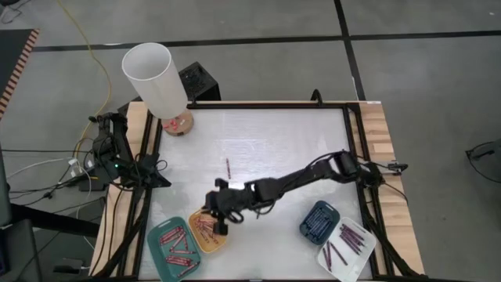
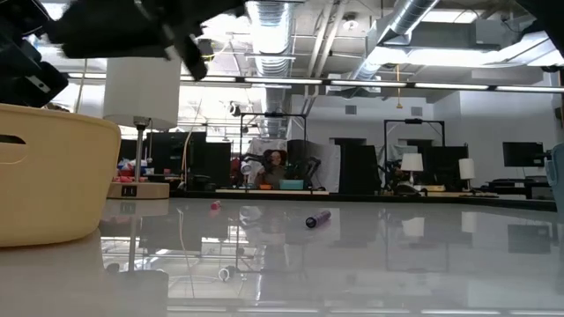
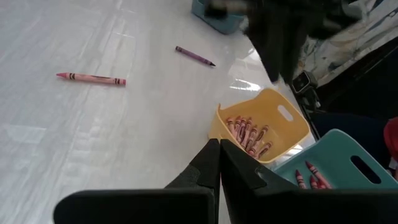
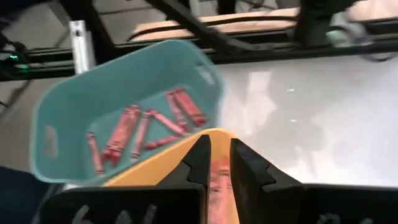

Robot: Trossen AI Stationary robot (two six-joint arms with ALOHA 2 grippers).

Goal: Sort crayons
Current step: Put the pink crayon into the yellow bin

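Note:
My right gripper (image 4: 216, 157) hangs just above the yellow tray (image 1: 210, 233) at the table's near left. Its fingers stand a narrow gap apart, and the pink crayons (image 3: 247, 132) lying in that tray show through the gap. Red crayons (image 4: 144, 129) lie in the teal tray (image 1: 175, 247) beside it. A purple crayon (image 3: 195, 56) and a pink crayon (image 3: 91, 78) lie flat on the white table top. My left gripper (image 3: 219, 155) is shut with nothing in it, just inside the table's left edge.
A dark-blue tray (image 1: 319, 221) and a white tray (image 1: 345, 248) holding purple crayons stand at the near right. A white lamp (image 1: 156, 78) on a wooden base stands at the far left corner. Black frame rails run along the table's sides. The table's far part is bare.

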